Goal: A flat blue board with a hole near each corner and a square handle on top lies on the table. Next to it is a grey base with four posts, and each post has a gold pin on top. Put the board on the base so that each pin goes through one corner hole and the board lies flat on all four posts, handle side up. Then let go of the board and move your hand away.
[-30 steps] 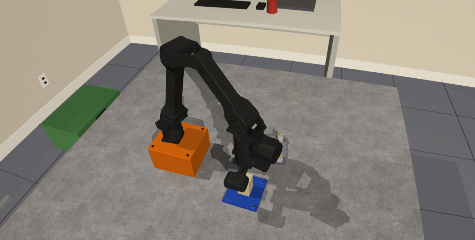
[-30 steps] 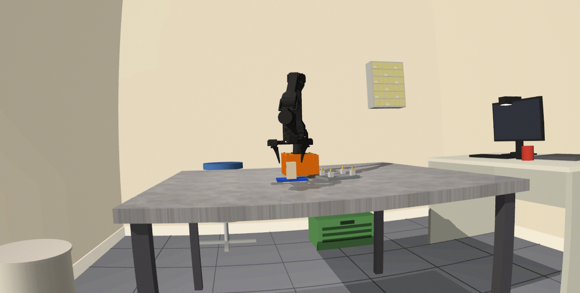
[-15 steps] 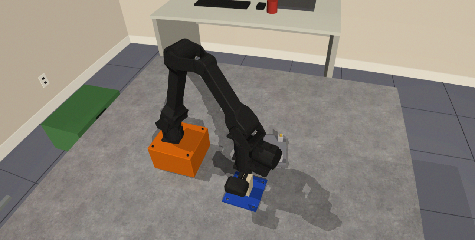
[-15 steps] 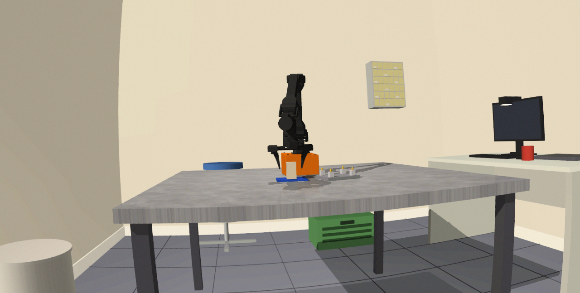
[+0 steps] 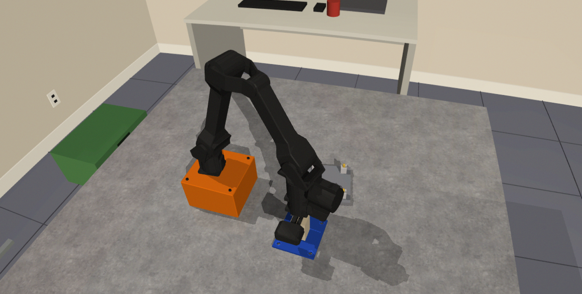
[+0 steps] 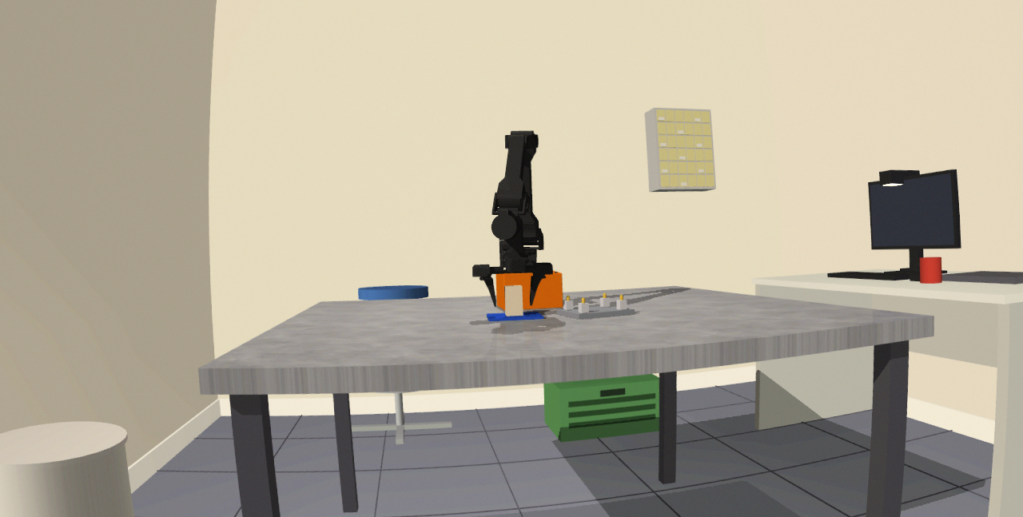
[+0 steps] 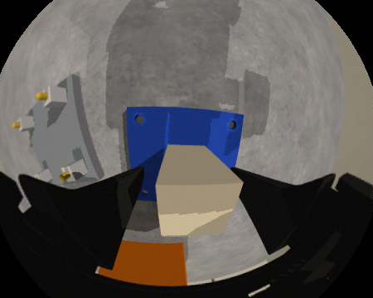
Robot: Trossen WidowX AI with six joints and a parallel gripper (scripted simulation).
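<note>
From my feed, the mottled grey stone-like tabletop (image 5: 407, 149) (image 6: 429, 342) (image 7: 286, 50) looks matt. I see a smooth, plastic-looking flat blue board (image 5: 293, 248) (image 6: 493, 316) (image 7: 186, 124), a smooth matt tan block handle (image 5: 305, 229) (image 6: 513, 300) (image 7: 199, 199), and metallic-looking gold pins (image 5: 343, 165) (image 6: 621, 296) (image 7: 41, 96).

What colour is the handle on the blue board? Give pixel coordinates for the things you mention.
Plain beige (image 5: 306, 228) (image 6: 513, 300) (image 7: 199, 199); it shows best in the wrist view.

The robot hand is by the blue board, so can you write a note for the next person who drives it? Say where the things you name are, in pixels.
Hand (image 6: 513, 304) (image 7: 189, 172): open, fingers on either side of the tan handle (image 6: 513, 300) (image 7: 199, 188), not gripping.
Blue board (image 5: 293, 247) (image 6: 493, 316) (image 7: 186, 126): flat on the table, handle up.
Grey base (image 5: 339, 176) (image 6: 604, 313) (image 7: 55, 138): beside it, pins up.
Done: hand lined up around handle.
Left: grip, lift, fit holes over pins, let go, move away.
</note>
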